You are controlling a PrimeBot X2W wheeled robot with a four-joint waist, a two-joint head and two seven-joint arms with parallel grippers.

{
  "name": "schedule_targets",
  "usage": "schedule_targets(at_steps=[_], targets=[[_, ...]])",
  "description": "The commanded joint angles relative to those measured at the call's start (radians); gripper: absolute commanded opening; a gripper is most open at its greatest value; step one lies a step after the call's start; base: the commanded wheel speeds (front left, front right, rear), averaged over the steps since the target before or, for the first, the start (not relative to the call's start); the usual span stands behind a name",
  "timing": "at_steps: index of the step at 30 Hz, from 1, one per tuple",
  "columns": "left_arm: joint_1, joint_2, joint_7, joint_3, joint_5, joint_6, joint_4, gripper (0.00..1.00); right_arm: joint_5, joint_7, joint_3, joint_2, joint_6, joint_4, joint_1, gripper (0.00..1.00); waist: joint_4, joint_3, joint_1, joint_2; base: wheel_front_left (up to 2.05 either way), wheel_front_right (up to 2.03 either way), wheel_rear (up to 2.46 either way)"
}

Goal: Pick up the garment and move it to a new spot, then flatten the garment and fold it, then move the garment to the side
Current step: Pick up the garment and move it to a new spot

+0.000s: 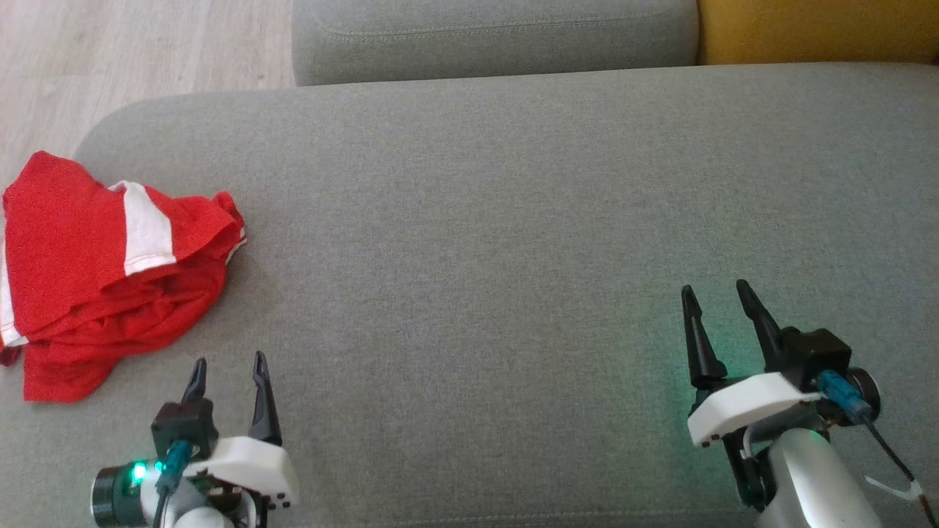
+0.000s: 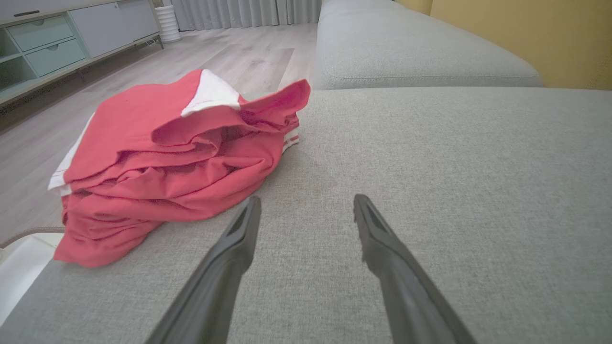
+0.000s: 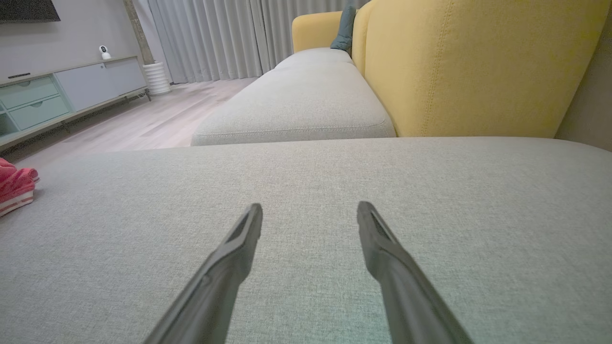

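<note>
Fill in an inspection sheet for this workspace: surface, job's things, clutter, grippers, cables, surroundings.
Surface: grey sofa cushion, fabric smooth.
Job's things: red and white garment, bunched in layers at the cushion's left edge, held by neither gripper.
Clutter: nothing seen.
Grippers: left gripper open, near the garment but apart from it; right gripper open over bare cushion.
Cables: right wrist cable with a blue plug; left wrist cable likewise.
Surroundings: wood floor, yellow backrest, cabinet, curtains.
</note>
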Motion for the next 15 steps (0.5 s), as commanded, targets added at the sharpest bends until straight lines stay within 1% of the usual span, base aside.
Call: schedule_targets(at_steps=[1,10,15], targets=[[-0.051,0.018,-0.012,0.028,0.008,0.006,-0.031,1.00,-0.009,-0.013,0.018,-0.006,0.007,-0.027,-0.051,1.00,-0.001,0.001,0.0000,0.0000,0.00,0.00,0.00],[-0.055,0.016,-0.012,0.024,0.007,0.006,-0.029,1.00,-0.013,-0.013,0.011,-0.006,0.007,-0.031,-0.052,1.00,0.004,0.004,0.0000,0.0000,0.00,0.00,0.00],[-0.056,0.016,-0.012,0.026,-0.003,0.012,-0.024,1.00,-0.012,-0.013,0.029,-0.006,0.007,-0.037,-0.049,1.00,0.030,0.008,0.0000,0.0000,0.00,0.00,0.00]])
